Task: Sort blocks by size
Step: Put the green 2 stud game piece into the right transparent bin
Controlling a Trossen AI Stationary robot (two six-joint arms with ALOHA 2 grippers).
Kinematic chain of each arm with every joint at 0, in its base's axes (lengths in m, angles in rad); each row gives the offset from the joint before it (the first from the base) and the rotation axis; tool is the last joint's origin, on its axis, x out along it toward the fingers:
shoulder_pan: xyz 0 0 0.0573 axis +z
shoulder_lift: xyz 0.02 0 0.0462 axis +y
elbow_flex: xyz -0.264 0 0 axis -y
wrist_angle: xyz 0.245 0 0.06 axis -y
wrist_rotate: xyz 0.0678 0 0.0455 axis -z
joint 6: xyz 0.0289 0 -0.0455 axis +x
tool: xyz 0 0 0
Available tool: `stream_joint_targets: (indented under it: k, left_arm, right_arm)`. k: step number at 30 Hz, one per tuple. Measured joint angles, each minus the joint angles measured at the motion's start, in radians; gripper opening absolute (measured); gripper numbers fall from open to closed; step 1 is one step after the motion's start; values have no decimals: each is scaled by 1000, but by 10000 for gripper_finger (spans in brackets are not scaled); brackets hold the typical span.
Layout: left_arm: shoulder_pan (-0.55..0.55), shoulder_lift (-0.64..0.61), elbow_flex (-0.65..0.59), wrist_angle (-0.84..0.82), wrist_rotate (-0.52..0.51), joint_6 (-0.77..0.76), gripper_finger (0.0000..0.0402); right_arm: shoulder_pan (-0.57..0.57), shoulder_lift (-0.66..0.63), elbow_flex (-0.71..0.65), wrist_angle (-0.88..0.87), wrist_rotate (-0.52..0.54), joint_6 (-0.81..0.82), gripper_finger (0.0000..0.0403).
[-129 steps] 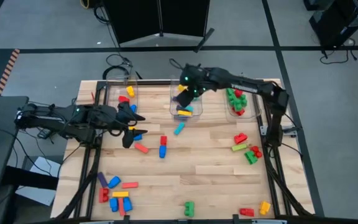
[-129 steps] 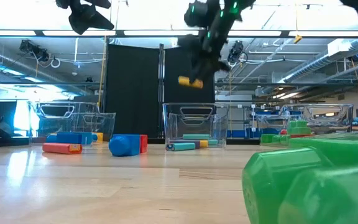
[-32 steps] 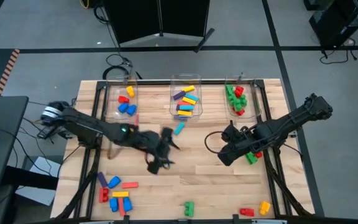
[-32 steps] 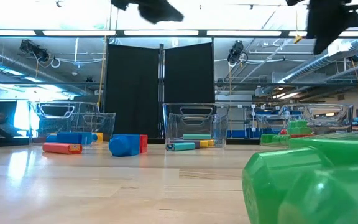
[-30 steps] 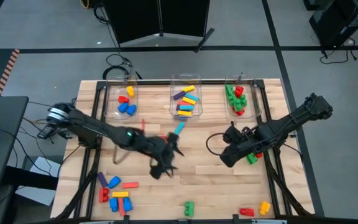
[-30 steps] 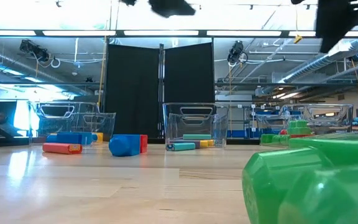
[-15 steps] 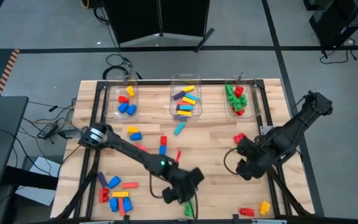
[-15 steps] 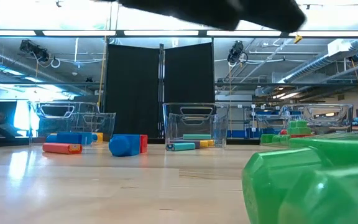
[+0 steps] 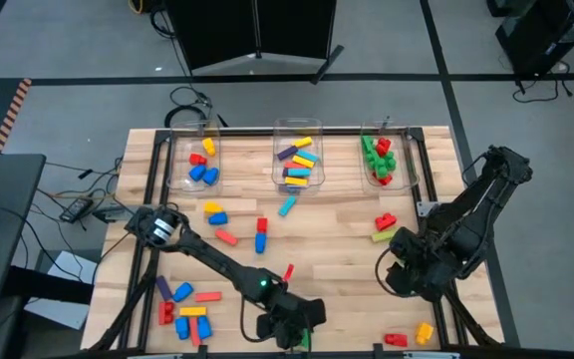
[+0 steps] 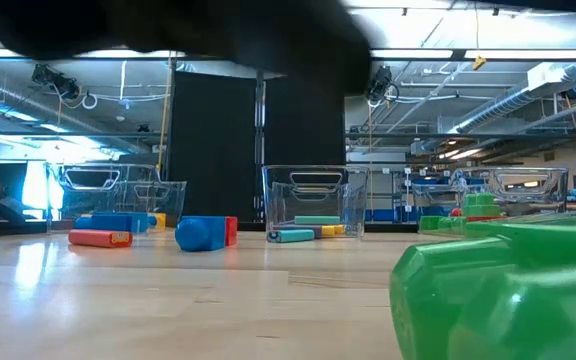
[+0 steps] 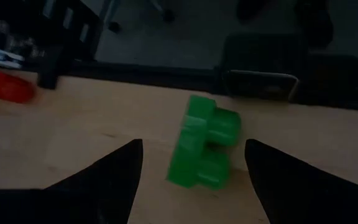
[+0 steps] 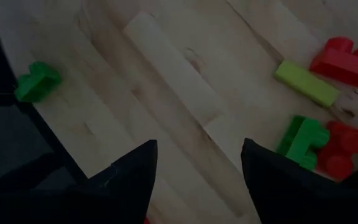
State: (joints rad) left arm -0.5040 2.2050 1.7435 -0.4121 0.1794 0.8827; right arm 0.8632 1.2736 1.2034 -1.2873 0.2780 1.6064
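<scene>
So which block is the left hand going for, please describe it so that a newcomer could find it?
Start at the table's near edge, about midway along it, where the left hand hangs open. The chunky green block lies just ahead of its fingers. It is the only green block there; the red and yellow blocks sit further right.

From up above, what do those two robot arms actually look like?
Both are dark, jointed arms. The left arm is long and slim, with a pale round joint near its base and a small green light partway along. The right arm is bulkier, with a black cable looping beside it. Each ends in two flat, dark, tapered fingers, as the wrist views show.
</scene>
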Motion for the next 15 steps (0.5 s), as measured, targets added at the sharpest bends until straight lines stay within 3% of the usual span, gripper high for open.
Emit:
stream_joint_targets:
  k: [15]
  left_arm:
    - [1,106,0,56,15,71,292]
  right_arm:
    - [65,0,0,5,22,169,233]
